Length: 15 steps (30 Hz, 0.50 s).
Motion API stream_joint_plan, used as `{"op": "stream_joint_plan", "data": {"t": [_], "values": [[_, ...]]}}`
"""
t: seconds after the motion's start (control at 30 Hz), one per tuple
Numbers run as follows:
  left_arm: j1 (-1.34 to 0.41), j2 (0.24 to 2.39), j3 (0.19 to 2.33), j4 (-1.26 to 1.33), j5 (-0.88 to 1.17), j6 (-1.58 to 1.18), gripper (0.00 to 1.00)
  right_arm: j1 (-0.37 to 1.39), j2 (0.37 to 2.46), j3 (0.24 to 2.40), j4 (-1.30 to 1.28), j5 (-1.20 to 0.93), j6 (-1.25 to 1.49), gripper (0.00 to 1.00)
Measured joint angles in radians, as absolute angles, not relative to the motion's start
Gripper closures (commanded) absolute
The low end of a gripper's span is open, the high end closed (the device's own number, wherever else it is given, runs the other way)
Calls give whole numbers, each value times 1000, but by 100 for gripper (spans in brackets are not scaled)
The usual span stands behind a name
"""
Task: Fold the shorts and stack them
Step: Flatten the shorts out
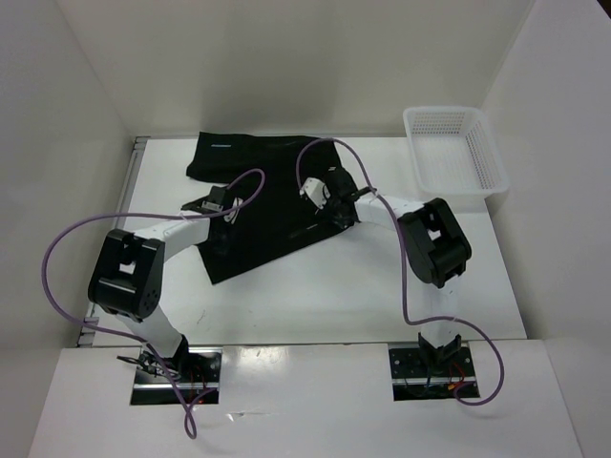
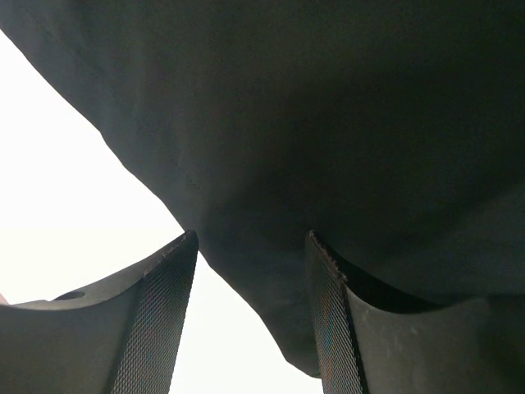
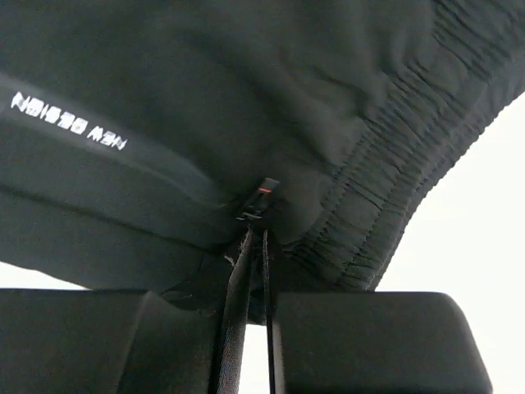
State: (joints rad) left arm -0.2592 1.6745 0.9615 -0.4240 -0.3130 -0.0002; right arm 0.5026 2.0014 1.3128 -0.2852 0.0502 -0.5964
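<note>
Overhead view: a pair of black shorts (image 1: 272, 205) lies spread, at a slant, in the upper middle of the frame on a white table (image 1: 286, 305). A white basket (image 1: 447, 112) sits at upper right, well apart from the shorts. Both arms reach onto the cloth.

The left gripper (image 1: 221, 203) is at the left side of the shorts. In its wrist view the two ridged fingers (image 2: 156, 320) stand wide apart with nothing held. The slanting edge of the cloth crosses just beyond the gap between them.

The right gripper (image 1: 329, 202) is at the right side. Its wrist view shows the fingers pressed together, apparently pinching a small bunch of cloth beside the gathered elastic waistband (image 3: 394, 164). A pale printed mark (image 3: 70, 123) shows at upper left of that view.

Likely risks:
- The right pinch looks small, so the cloth could slip free if pulled.
- The left fingers sit at the very edge and might close on air or a single layer.
- With only one side held, a lift would probably drag and twist the shorts, giving a crooked fold.
</note>
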Motion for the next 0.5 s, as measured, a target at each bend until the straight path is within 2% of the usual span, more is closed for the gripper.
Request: {"op": "stream_joint_plan", "data": {"t": [0.2,0.5], "values": [[-260,1643,929,-432,-311,-1,37,617,1893,1154,-282,85,-712,96],[-274,1544,836,-521,-308,-1,37,756,1701,947,-447,97,-883,100]]}}
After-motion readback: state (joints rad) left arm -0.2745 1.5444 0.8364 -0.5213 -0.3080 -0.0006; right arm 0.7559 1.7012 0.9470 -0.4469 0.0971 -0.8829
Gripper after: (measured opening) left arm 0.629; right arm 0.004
